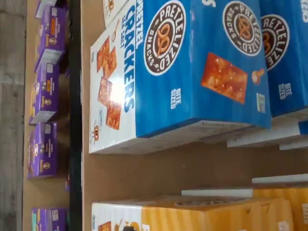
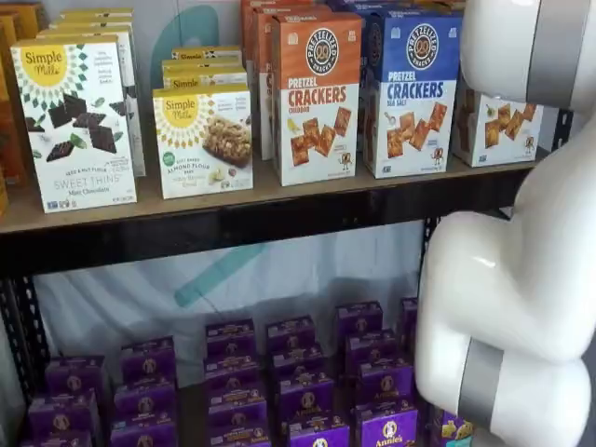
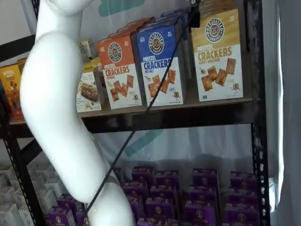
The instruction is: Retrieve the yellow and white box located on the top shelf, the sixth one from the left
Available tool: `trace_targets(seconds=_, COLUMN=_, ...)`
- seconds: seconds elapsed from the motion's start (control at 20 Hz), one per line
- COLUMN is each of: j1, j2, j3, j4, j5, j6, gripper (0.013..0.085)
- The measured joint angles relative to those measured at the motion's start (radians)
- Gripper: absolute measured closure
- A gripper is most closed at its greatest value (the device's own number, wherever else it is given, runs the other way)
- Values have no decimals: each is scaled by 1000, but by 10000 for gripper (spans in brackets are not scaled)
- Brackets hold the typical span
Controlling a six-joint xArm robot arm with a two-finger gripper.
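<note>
The yellow and white box point(image 3: 217, 55) stands upright on the top shelf point(image 3: 188, 112), right of the blue carton point(image 3: 158, 63) the wrist camera faces; jaws wide, empty.

the tall yellow and white cardboard box point(image 3: 218, 56) has a smooth printed face with slight sheen. the blue and white cardboard cracker carton point(image 1: 192, 67) looks glossy. the tan wooden top shelf board point(image 2: 279, 191) looks matt, its dark metal front rail point(image 2: 233, 228) smooth. the white plastic robot arm point(image 3: 61, 103) shines.
</note>
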Motion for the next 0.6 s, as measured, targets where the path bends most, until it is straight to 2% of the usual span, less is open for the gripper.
trace_targets(seconds=0.25, j1=47, j2=52, j3=-50, j4=-48, j5=17, j6=32, gripper=130)
trace_targets(seconds=0.6, j1=80, j2=144, j3=-169, j4=-96, j5=101, j6=70, gripper=130)
